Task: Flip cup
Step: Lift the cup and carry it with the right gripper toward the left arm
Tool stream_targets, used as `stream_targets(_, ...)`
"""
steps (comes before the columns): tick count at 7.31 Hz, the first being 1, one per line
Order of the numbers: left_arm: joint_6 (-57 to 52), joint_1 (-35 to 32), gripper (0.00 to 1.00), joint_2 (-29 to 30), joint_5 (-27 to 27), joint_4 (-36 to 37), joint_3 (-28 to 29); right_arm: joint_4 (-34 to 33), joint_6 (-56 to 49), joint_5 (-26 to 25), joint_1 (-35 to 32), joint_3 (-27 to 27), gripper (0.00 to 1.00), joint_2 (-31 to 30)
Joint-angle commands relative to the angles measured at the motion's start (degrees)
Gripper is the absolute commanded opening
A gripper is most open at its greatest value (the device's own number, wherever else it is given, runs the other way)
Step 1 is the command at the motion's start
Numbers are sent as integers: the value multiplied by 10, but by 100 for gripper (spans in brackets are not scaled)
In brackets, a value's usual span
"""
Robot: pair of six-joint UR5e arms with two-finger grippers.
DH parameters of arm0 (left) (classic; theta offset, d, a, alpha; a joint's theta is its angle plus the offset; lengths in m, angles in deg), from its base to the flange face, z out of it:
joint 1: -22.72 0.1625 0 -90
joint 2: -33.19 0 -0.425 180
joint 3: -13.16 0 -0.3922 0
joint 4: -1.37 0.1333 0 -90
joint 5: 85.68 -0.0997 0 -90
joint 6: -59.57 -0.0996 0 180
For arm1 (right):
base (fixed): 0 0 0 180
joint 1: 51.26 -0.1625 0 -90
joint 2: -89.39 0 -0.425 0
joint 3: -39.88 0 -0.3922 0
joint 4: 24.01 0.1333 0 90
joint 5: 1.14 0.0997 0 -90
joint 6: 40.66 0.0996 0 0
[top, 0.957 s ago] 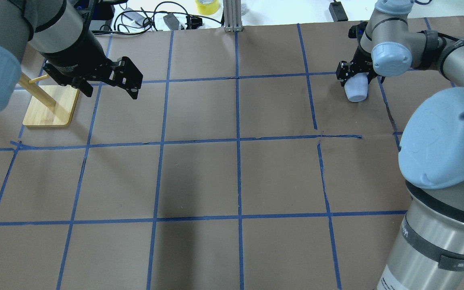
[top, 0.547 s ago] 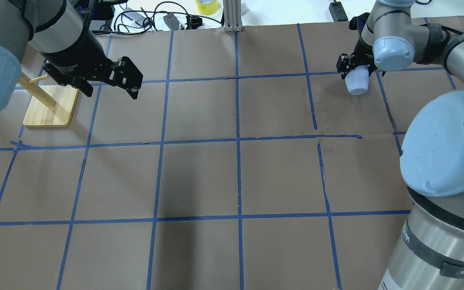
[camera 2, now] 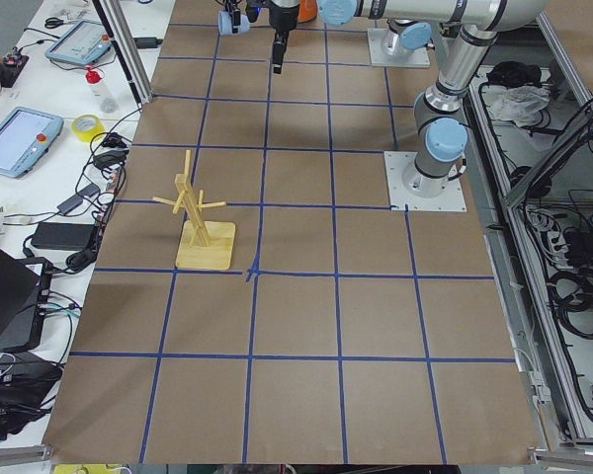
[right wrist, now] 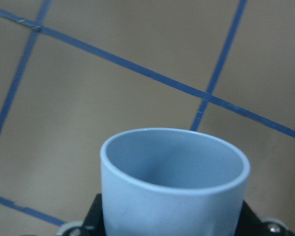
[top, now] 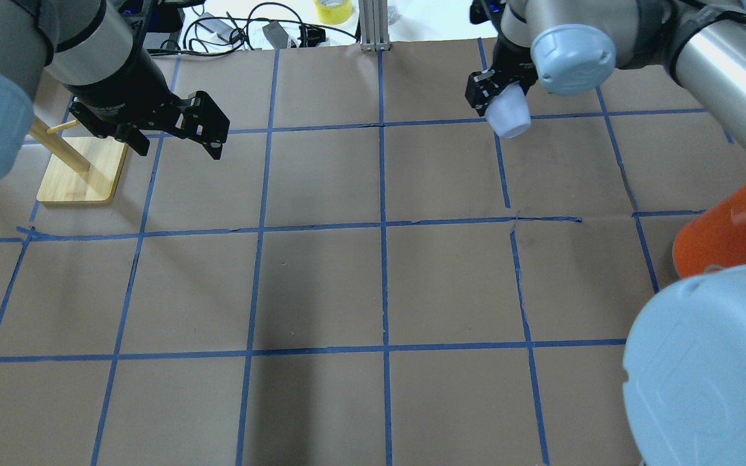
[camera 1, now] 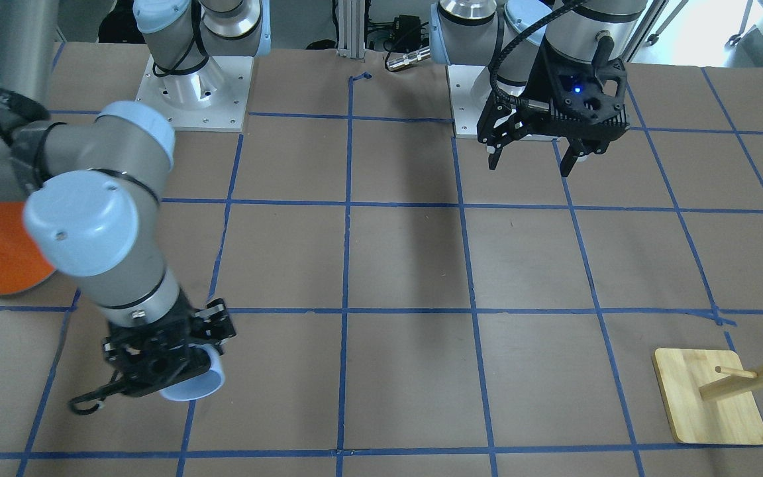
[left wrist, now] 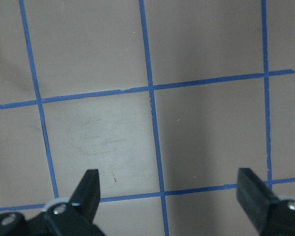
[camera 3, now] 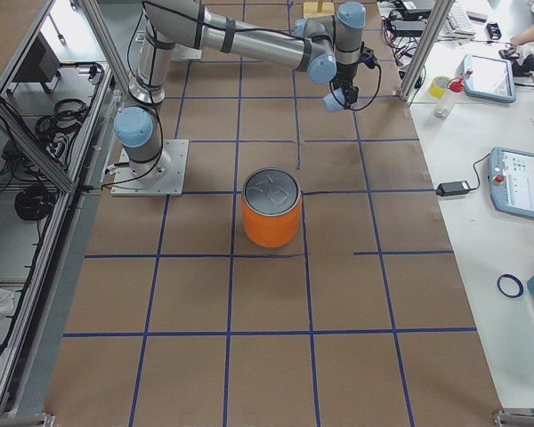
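While the right pincer (top: 501, 103) hangs over the far right part of the bench (top: 321, 285), its two black fingers are clamped on the cup (top: 509, 117), one on each side of the narrow end. The cup is pale blue-white and smooth. It is held tilted, with its wide open mouth pointing up toward the wrist camera. In the right wrist view the cup (right wrist: 174, 182) fills the lower half of the picture, its round rim facing the camera, and blue tape lines show beyond it. From the front-facing camera the cup (camera 1: 199, 384) peeks out under the pincer (camera 1: 169, 361), close to a blue tape line. In the overhead view it sits over a crossing of tape lines close to the bench's far edge.

An orange can (top: 716, 239) with a silver top stands upright on the right side, well apart from the cup and nearer the robot's base.

Over on the left side, the left pincer (top: 214, 129) hangs above the bench with its fingers wide apart and nothing between them; the left wrist view shows only paper and tape between the fingertips (left wrist: 88, 189). A wooden stand (top: 81, 169) with pegs rests just beside it.
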Motion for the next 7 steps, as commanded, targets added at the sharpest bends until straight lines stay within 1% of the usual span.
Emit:
stream_targets(1, 0, 0, 100, 0, 1, 0, 0, -41, -11, 4, -85, 5, 0, -3)
stream_targets(2, -1, 0, 100, 0, 0, 0, 0, -41, -22, 3, -100, 7, 0, 5)
stream_targets(3, -1, 0, 100, 0, 1, 0, 0, -48, -67, 4, -106, 8, 0, 33)
stream_targets(4, -1, 0, 100, 0, 0, 0, 0, -72, -168, 4, -131, 8, 0, 51)
stream_targets(5, -1, 0, 100, 0, -1, 0, 0, -94, -221, -4, -161, 8, 0, 66)
stream_targets(6, -1, 0, 100, 0, -1, 0, 0, -102, -232, -5, -170, 8, 0, 74)
stream_targets(7, -1, 0, 100, 0, -1, 0, 0, -114, -316, 1, -173, 12, 0, 94)
